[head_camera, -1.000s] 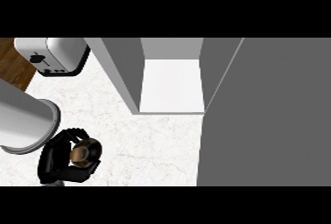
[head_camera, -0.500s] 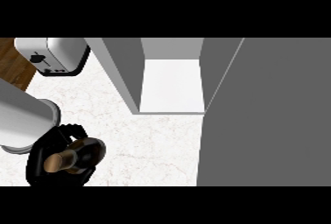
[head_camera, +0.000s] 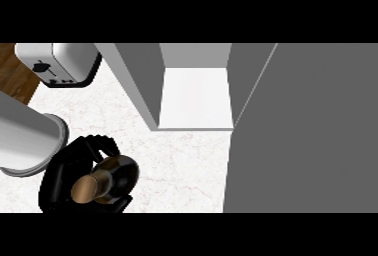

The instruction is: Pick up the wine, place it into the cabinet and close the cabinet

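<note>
The cabinet [head_camera: 196,95] stands open on the counter [head_camera: 181,160], its big grey door [head_camera: 310,130] swung out along the right side. A toaster [head_camera: 63,62] sits at the far left corner. Down at the lower left, the left hand [head_camera: 63,172] has its fingers curled round the wine [head_camera: 103,180], which tilts with its brown top toward us; the right hand isn't visible.

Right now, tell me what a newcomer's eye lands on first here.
First the left hand at lower left, its black fingers curled round the wine bottle, seen from above. Next the open cabinet at top centre, its big grey door filling the right side. A toaster sits top left.
</note>
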Robot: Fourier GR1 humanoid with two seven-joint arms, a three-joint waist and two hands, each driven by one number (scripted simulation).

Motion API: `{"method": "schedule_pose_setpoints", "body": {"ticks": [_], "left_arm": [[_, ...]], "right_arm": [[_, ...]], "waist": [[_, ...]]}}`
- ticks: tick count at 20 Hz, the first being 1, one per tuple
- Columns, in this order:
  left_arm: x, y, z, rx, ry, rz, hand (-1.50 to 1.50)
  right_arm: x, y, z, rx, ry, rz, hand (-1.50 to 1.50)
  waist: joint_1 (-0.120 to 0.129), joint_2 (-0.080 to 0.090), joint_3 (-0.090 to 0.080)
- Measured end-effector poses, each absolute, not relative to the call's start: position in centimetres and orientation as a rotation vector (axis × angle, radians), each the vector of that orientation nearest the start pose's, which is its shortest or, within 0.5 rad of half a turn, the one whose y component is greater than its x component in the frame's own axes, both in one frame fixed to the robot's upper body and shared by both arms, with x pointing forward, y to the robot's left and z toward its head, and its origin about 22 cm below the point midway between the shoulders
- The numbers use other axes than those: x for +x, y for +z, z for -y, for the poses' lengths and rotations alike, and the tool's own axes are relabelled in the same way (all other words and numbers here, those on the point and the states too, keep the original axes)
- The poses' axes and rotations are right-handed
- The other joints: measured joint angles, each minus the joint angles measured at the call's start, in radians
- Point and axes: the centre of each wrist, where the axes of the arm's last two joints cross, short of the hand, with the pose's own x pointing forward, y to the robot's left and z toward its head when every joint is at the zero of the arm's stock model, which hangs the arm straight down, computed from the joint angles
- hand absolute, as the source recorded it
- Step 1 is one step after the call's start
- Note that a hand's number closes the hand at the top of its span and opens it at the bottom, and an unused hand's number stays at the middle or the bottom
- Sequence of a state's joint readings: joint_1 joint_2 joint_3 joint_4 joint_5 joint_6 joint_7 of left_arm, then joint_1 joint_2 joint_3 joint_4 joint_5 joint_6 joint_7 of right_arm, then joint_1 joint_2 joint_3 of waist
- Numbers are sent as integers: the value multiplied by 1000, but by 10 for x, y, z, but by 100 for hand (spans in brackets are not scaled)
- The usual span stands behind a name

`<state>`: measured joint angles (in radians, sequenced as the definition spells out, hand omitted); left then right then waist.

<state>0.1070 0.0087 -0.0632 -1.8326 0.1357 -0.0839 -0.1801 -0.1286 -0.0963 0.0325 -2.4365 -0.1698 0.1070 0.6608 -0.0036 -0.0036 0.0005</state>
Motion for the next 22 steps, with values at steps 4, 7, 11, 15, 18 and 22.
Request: {"method": "schedule_pose_setpoints", "body": {"ticks": [4,7,11,15,18,22], "left_arm": [[221,64,-192,-253,13,1908,150],[222,86,-172,-290,4,1915,150],[229,101,-143,-314,15,1909,150],[238,114,-117,-324,27,1899,150],[239,119,-102,-307,26,1901,150],[250,128,-85,-270,31,1912,150]], "right_arm": [[165,206,218,199,283,1876,-150],[165,206,218,201,276,1877,-150],[166,207,221,187,272,1884,-150],[165,204,223,183,282,1881,-150],[164,205,224,177,275,1876,-150],[164,201,226,178,285,1876,-150]], "waist": [[-3,1,0],[-4,1,0],[-6,1,0],[-9,2,0],[-9,1,0],[-11,2,0]]}}
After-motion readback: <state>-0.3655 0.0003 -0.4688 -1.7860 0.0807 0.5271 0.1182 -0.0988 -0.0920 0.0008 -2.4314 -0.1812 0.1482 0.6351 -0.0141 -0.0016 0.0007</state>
